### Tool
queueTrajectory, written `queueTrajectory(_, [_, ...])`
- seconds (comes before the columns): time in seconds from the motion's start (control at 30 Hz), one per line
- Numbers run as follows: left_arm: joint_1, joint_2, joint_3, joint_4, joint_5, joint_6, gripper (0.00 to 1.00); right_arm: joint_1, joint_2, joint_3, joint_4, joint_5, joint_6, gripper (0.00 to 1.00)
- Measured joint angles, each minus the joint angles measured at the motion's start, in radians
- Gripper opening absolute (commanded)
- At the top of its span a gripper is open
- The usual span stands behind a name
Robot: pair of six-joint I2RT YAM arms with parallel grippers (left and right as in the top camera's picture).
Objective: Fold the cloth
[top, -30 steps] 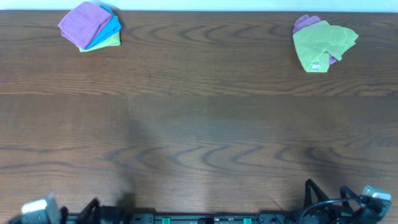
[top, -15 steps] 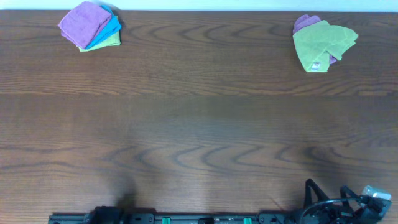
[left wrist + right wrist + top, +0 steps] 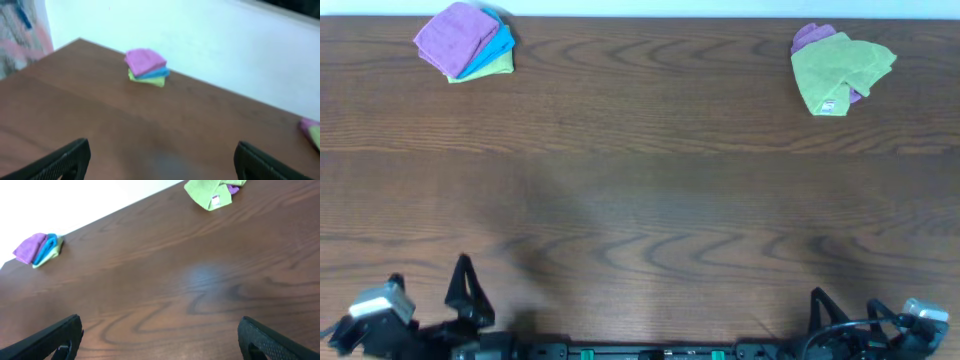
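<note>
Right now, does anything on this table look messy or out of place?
Only the far-right heap: a lime-green cloth lies rumpled over a purple one, neither folded. The folded purple cloth tops a neat stack at far left.

The cloth [image 3: 455, 38] is purple, the table [image 3: 640, 200] brown with wood grain.

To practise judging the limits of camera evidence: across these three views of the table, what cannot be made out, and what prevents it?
- Crumpled purple cloth: overhead, mostly hidden under the lime-green cloth.
- Blue cloth and bottom green cloth: overhead, only edges show under the folded purple cloth.
- Tags on that stack: left wrist view too blurred to tell.
- Left gripper, right gripper: own wrist views show only fingertips; bottom edge cuts the rest.
</note>
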Motion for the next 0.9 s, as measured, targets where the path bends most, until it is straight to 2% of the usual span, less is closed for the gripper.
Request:
queueTrajectory(0.2, [0.008,-0.097,-0.351,0.287,-0.002,0.015,0.98,0.000,0.000,0.000,0.000,0.000,0.000,0.99])
queueTrajectory(0.4, [0.008,-0.132,-0.592,0.463,0.006,-0.018,0.98,0.000,0.000,0.000,-0.001,0.001,0.000,0.99])
queueTrajectory(0.57, [0.008,-0.134,-0.711,0.541,0.012,-0.039,0.95,0.000,0.000,0.000,0.000,0.000,0.000,0.99])
queueTrajectory(0.9, [0.008,-0.163,-0.825,0.554,0.020,-0.042,0.96,0.000,0.000,0.000,0.000,0.000,0.000,0.99])
